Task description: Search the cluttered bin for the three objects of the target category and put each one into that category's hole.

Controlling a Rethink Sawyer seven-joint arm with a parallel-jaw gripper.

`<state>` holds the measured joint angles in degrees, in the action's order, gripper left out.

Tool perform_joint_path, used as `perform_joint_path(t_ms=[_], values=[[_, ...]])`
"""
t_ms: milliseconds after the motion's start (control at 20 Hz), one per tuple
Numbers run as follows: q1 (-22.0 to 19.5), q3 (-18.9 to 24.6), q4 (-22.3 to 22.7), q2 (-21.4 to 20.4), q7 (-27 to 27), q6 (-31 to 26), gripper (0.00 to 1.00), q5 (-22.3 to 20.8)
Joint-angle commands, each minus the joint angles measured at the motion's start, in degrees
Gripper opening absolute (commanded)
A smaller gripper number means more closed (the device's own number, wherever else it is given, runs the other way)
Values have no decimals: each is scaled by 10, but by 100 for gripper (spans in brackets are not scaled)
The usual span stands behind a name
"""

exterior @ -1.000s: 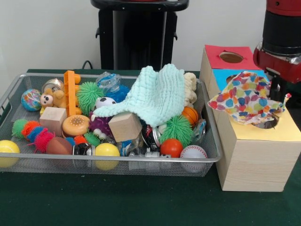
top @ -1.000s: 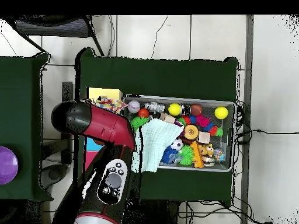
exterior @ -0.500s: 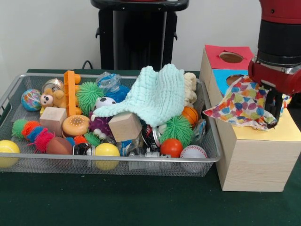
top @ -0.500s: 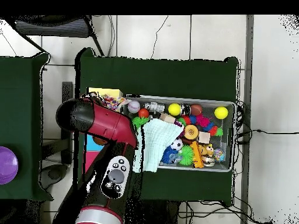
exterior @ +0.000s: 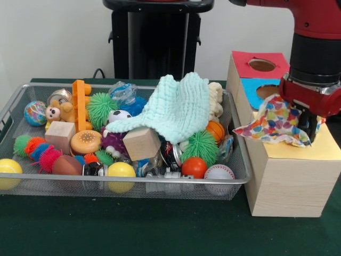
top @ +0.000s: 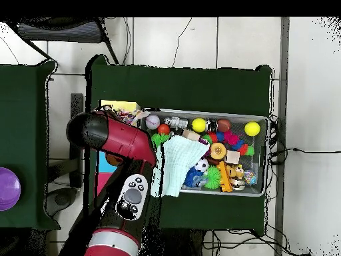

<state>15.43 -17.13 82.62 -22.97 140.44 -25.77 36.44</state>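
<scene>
A patterned cloth (exterior: 274, 121) with coloured spots is draped on the yellow section (exterior: 319, 151) of the wooden sorting box, at the right. My gripper (exterior: 308, 127) stands over that section, shut on the cloth's right side, and hides the yellow hole. Behind it lie the blue section's hole (exterior: 266, 90) and the red section's hole (exterior: 261, 64), both uncovered. A mint knitted cloth (exterior: 178, 106) lies draped over the toys in the wire bin (exterior: 133, 182). From overhead, the arm (top: 113, 140) covers most of the box; a corner of the patterned cloth (top: 125, 119) shows.
The bin holds several toys: wooden cubes (exterior: 141, 143), spiky green balls (exterior: 201, 145), a baseball (exterior: 219, 172), yellow balls (exterior: 121, 170), an orange plastic piece (exterior: 81, 104) and a teddy (exterior: 59, 112). A purple bowl (top: 8, 189) sits on the side table.
The gripper has come down and toward the bin over the yellow section. The patterned cloth, spread wide a second ago, is still spread about as wide under it.
</scene>
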Motion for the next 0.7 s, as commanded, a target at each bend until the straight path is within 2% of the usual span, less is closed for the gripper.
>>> perform_joint_path(t_ms=[50, 300, 550, 700], values=[[-21, 27, -23, 41, 124, 17, 0, 19], [-23, 31, -28, 46, 126, -12, 0, 19], [-56, 86, -15, 52, 82, -39, 0, 20], [-70, 111, -12, 58, 64, -32, 0, 18]])
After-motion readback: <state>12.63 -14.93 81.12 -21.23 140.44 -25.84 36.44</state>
